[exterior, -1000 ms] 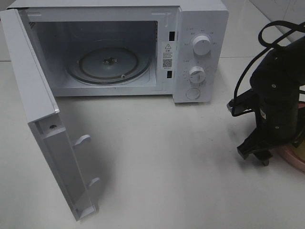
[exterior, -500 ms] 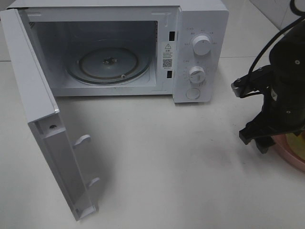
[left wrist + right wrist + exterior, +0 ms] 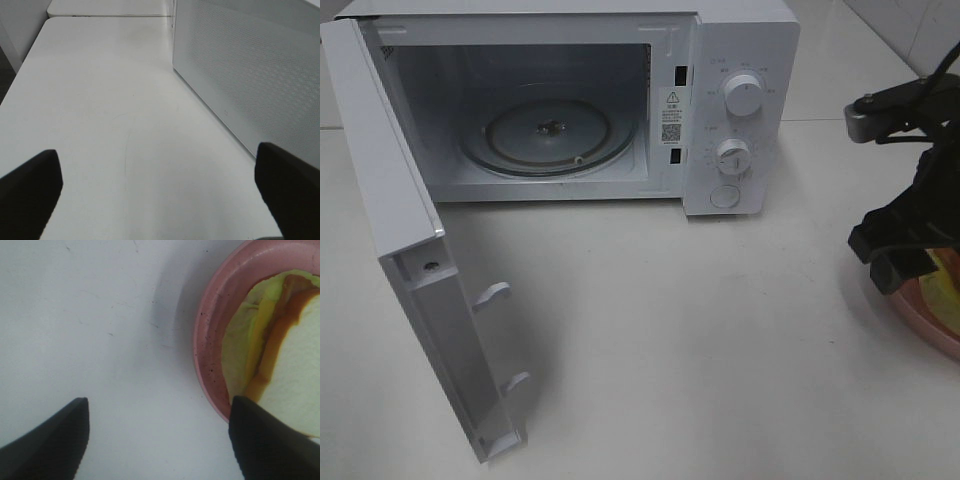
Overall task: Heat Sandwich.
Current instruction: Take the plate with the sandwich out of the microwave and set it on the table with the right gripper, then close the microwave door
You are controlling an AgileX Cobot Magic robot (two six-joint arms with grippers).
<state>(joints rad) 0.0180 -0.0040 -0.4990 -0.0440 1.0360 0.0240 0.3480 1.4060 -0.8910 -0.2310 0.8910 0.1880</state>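
From the high camera, the white microwave [image 3: 570, 105] is sitting at the back of the white table [image 3: 700, 340] with its door [image 3: 415, 270] swinging wide open on the left, and the glass turntable [image 3: 548, 135] is lying bare inside. At the right edge, the right arm is hanging above the pink plate [image 3: 935, 330], and its gripper [image 3: 905, 265] is hovering at the plate's near rim. Just a sliver of the sandwich [image 3: 948, 290] is peeking out on that plate.

Over to the left wrist camera: the left gripper [image 3: 160, 200] is holding its fingers [image 3: 27, 192] spread fully apart, gripping nothing, with bare table beneath and a perforated white microwave wall [image 3: 250, 75] running alongside.

Now the right wrist camera: the right gripper [image 3: 160, 440] is sitting with jaws apart and empty, one fingertip [image 3: 50, 440] over the table, the other overlapping the plate's rim [image 3: 210, 340]. The sandwich [image 3: 295, 370] is lying on the plate, pale bread, brown crust, yellow-green filling showing.
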